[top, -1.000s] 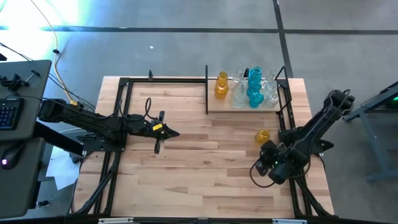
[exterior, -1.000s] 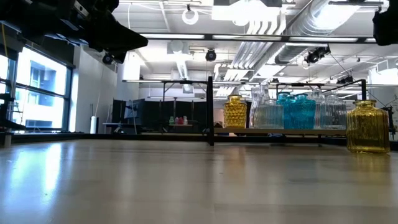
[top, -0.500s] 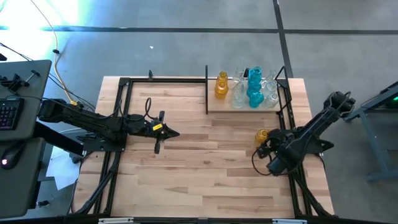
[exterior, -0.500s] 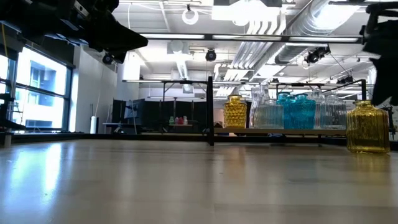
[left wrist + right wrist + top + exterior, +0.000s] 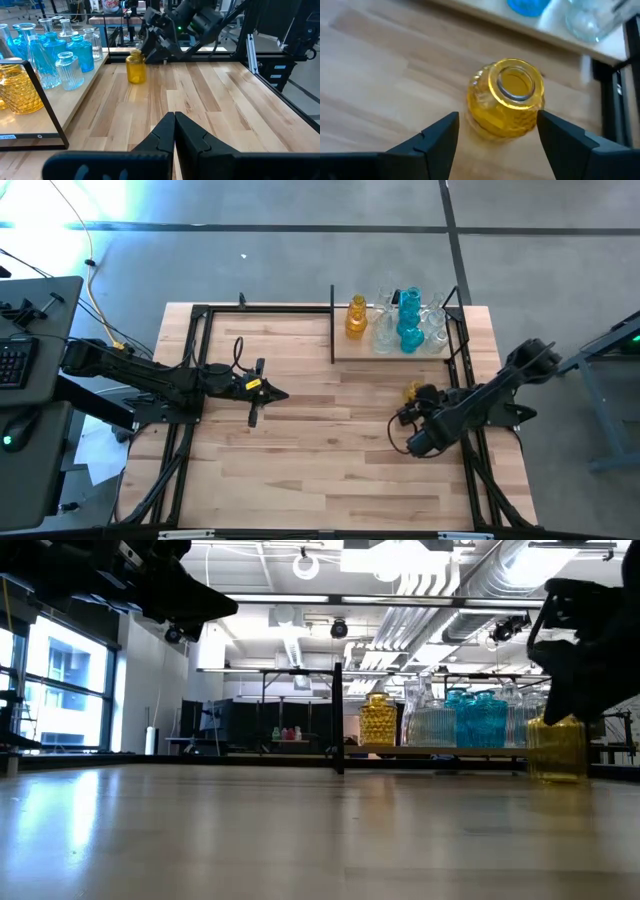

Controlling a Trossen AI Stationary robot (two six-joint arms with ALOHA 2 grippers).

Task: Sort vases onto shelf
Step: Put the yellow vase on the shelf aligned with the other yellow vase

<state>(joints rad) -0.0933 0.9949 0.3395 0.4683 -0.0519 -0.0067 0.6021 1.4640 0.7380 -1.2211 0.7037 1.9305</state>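
Fingers of the right gripper stood wide apart on either side of the amber vase, which stood upright on the table near the shelf, probably ready to grasp it. Well away from the shelf, the left gripper waited, pressed together.

Amber vase: ribbed glass, upright on the counter, off the shelf, near its front edge; shelf: light-wood board, black frame; on it, upright and clustered: amber vase, teal vases, clear vases.

wooden tabletop, keyboard, grey floor
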